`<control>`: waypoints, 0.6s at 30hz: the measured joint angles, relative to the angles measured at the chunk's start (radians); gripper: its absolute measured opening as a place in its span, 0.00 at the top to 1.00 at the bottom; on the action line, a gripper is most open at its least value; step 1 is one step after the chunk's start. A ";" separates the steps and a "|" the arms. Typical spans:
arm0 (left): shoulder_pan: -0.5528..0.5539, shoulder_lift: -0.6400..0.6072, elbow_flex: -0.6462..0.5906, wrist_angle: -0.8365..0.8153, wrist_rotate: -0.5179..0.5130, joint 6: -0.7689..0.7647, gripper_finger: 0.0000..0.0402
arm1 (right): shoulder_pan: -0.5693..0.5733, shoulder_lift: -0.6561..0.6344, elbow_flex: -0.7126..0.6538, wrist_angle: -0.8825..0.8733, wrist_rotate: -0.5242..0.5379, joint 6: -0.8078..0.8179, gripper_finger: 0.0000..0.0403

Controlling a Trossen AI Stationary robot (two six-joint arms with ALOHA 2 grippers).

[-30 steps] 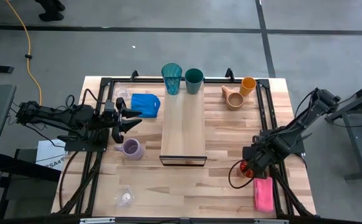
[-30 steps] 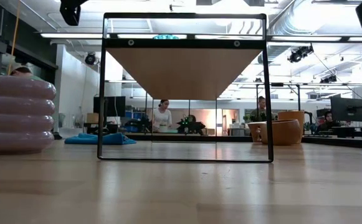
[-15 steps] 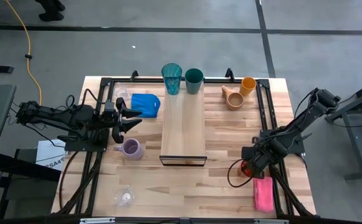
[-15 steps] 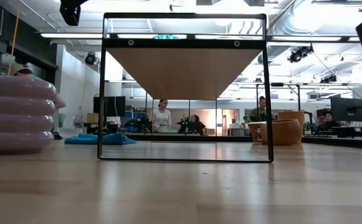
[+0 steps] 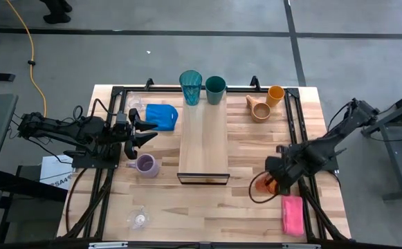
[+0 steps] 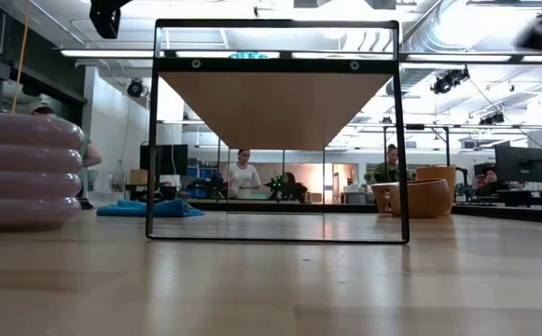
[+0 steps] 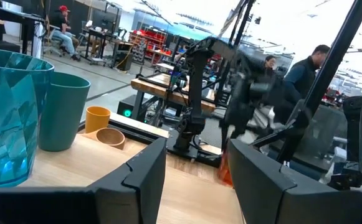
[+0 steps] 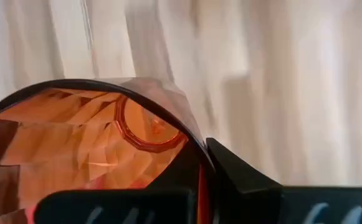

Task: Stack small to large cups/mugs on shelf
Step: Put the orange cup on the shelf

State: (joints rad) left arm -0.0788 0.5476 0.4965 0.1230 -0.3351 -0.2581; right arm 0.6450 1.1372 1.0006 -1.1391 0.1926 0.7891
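The slatted light-wood tabletop (image 5: 242,149) carries everything. At its centre, running from twelve toward six o'clock, lies the long light-wood plank shelf with a thin black frame (image 5: 203,145). At the shelf's twelve o'clock end stand the tall faceted teal tumbler (image 5: 191,87) and the dark green plastic cup (image 5: 215,90), probably parked there as the largest pieces. At one o'clock sit the tan handled mug (image 5: 259,108) and the orange cup (image 5: 275,95). The blue cloth (image 5: 161,115) lies at ten o'clock, the ribbed lavender handled mug (image 5: 144,164) at eight, a clear glass (image 5: 138,219) at seven, and the pink rectangular sponge (image 5: 292,215) at five.

The right gripper (image 5: 275,181), at four o'clock, has its jaws pinching the rim of the translucent red faceted cup (image 5: 263,183), seemingly to carry it shelfward. The left gripper (image 5: 144,131) waits at nine o'clock, jaws spread and empty.
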 joint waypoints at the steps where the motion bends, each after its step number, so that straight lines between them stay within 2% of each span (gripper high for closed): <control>1: 0.000 0.000 0.000 0.000 0.000 0.000 0.60 | -0.012 0.000 0.039 -0.013 0.042 -0.013 0.99; 5: 0.000 0.000 0.000 0.000 0.000 0.000 0.60 | -0.060 0.000 0.174 -0.005 0.246 -0.098 1.00; 8: 0.000 0.000 0.000 0.000 0.000 0.000 0.60 | -0.101 -0.006 0.217 0.070 0.325 -0.199 1.00; 15: 0.000 0.000 0.000 0.000 0.065 -0.009 0.60 | -0.245 -0.103 0.095 0.555 0.291 -0.531 1.00; 18: 0.000 0.000 0.000 0.000 0.072 -0.024 0.60 | -0.329 -0.145 0.020 0.828 0.202 -0.643 1.00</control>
State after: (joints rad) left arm -0.0792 0.5476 0.4965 0.1235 -0.2630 -0.2818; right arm 0.3164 0.9918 1.0202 -0.3114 0.3946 0.1464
